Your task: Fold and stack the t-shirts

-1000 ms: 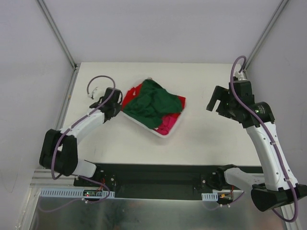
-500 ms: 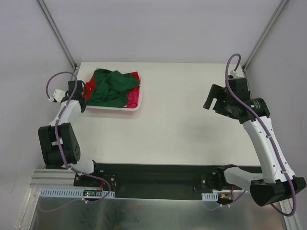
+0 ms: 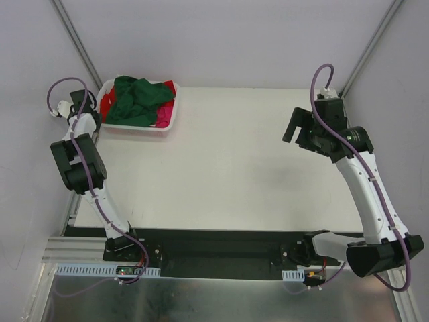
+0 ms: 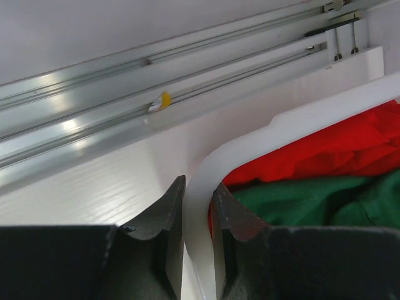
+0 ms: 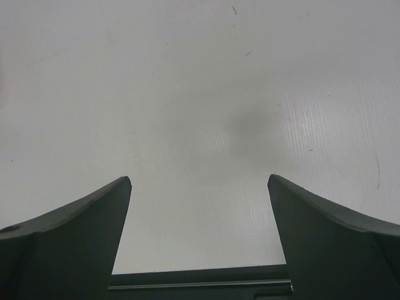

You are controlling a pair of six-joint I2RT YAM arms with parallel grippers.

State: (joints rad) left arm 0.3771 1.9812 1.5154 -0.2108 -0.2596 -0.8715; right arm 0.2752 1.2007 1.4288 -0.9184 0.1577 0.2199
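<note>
None folded, none stacked: t-shirts [image 3: 137, 102] all bundled in one heap inside the white basket [image 3: 137, 130], at the far left corner of the table [image 3: 228, 174]. Reads as an early stage of the job, already under way. Every fold to be made, no pile begun, each tee yet to be lifted out and spread flat on the bare surface to the right.

Far left first: left gripper [image 3: 94, 115] clamped on the basket's left end. From the wrist view, one dark finger [image 4: 164, 219] outside the wall and the other inside, pinching the rim [image 4: 294, 115] just at its rounded corner. Smooth, glossy white plastic, thick and rolled at the lip, stiff enough to be held by one edge. Beyond it, brushed aluminium rails [image 4: 94, 94] along the table's border.

Inside the basket: dark green tee [image 3: 134, 100] on top, crumpled into soft ridges; red tee [image 3: 169, 88] showing beneath at the far right corner; pink tee [image 3: 163, 118] peeking out at the near right. Matte, limp cotton throughout, creased and lumpy, no flat panel or straight hem to be made out; likely to sag and drape when picked up.

Further right, plain white tabletop, matte, faintly ribbed and finely scratched in the right wrist view.

Far right: right gripper [image 3: 299, 129] raised above the table, well apart from the basket, holding nothing, its blunt dark wedge-shaped fingers [image 5: 75, 219] spread wide over bare surface.
</note>
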